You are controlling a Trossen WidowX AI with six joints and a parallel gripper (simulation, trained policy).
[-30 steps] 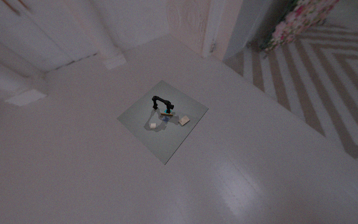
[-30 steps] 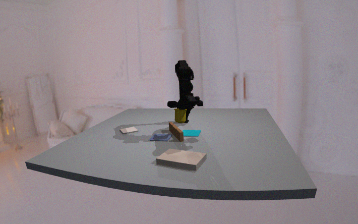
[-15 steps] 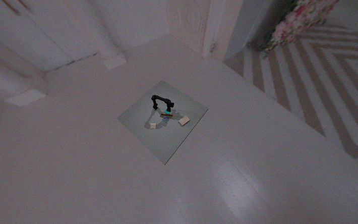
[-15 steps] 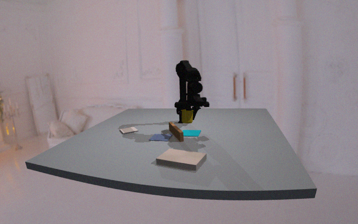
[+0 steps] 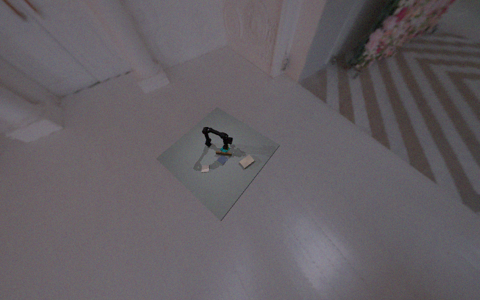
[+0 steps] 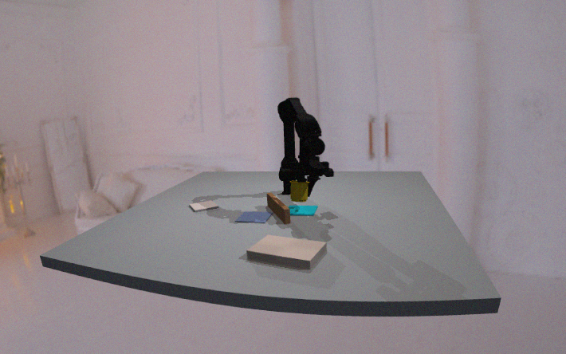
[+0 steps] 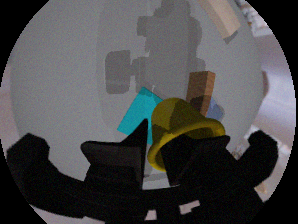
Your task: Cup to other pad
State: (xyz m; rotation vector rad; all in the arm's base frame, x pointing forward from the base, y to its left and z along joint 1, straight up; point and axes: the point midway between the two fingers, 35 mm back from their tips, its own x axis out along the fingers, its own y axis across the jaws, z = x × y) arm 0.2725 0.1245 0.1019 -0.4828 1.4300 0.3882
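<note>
Shows a grey-green worktop (image 5: 198,190) (image 6: 167,250) (image 7: 55,100), square-cornered, with long shadows across it. Has around it a pale room: left of the brown barrier (image 5: 228,154) (image 6: 277,207) (image 7: 199,90), a leaning panel (image 6: 65,163) and a cushion (image 6: 119,190); beyond and right of the barrier, tall doors (image 6: 346,83) with two copper-toned handles (image 6: 371,139) (image 6: 387,139).

In the exterior view, left to right: well left of the barrier, a small pale tile (image 5: 205,169) (image 6: 204,206), flat; just left of the barrier, a blue pad (image 5: 222,160) (image 6: 253,217) (image 7: 216,109); in front of the barrier, nearer the worktop's front edge, a thick beige block (image 5: 246,161) (image 6: 286,251) (image 7: 220,19); just right of the barrier, a cyan pad (image 5: 225,150) (image 6: 308,210) (image 7: 140,112).

Raised above the worktop, near the barrier on the cyan pad's side: a yellow cup (image 6: 299,191) (image 7: 175,112), roughly upright, at the fingertips of the pincer (image 5: 226,146) (image 6: 299,191) (image 7: 151,121). Nearly closed, with the cup's wall pinched between one finger outside and one inside. Cannot tell about marbles inside.

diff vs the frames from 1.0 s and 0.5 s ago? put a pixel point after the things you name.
In the exterior view, the yellow cup (image 6: 299,191) (image 7: 172,112) moved right from above the brown barrier's (image 5: 223,153) (image 6: 278,207) (image 7: 199,92) far end, and came down toward the cyan pad (image 5: 225,149) (image 6: 306,210) (image 7: 135,115); the arm swung with it. Gripper (image 7: 151,121) is shut on the cup, no release. Barrier, both pads and beige blocks: unchanged.
</note>
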